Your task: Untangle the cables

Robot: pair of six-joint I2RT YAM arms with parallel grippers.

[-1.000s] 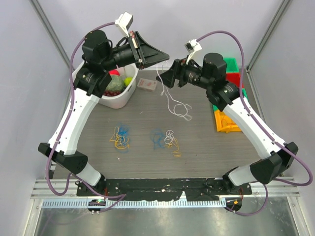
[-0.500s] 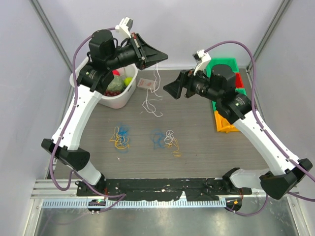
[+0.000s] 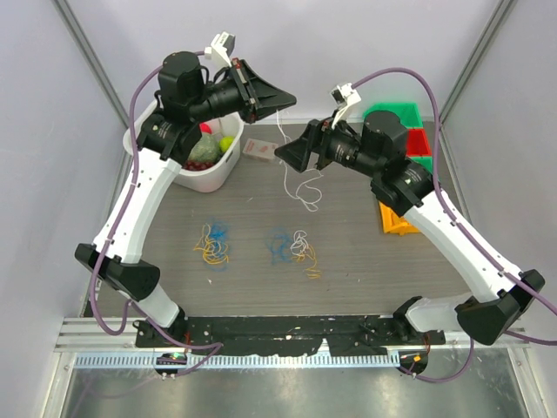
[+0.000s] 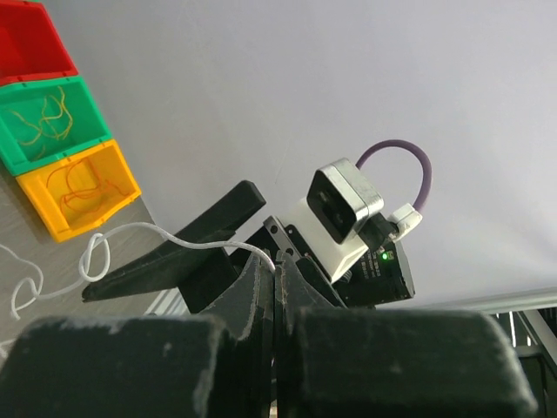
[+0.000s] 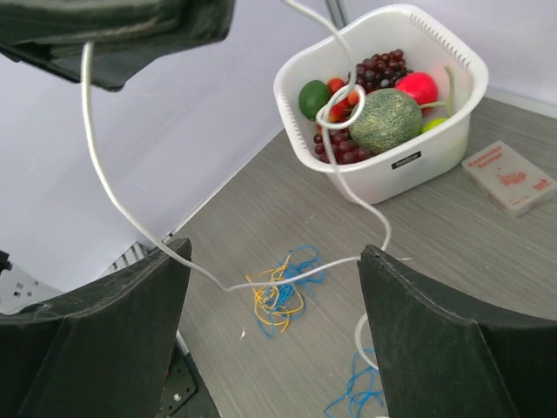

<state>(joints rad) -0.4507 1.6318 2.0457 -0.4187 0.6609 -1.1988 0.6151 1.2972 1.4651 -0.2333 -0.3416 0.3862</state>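
White cable (image 3: 300, 185): I see it hanging over the far middle of the bench (image 3: 374, 261), its top end pinched in the left gripper (image 3: 291, 97), which is closed tight on it. Right gripper (image 5: 274, 252): spread wide, the cable crossing between its fingers, unclamped. Yellow-blue tangle (image 3: 213, 245) and blue-white-yellow tangle (image 3: 294, 247): mid-bench, lying apart.

White cable (image 5: 87, 131) aloft, looped; yellow-blue tangle (image 3: 213, 244), blue-white-yellow tangle (image 3: 293, 247) apart below

A grey wood-grain table (image 3: 365, 261) stands enclosed by plain pale lilac-grey walls (image 3: 365, 35), with slim metal posts (image 3: 88, 57) rising at the back corners and a brushed metal strip (image 3: 278, 396) along its near edge, under even light.
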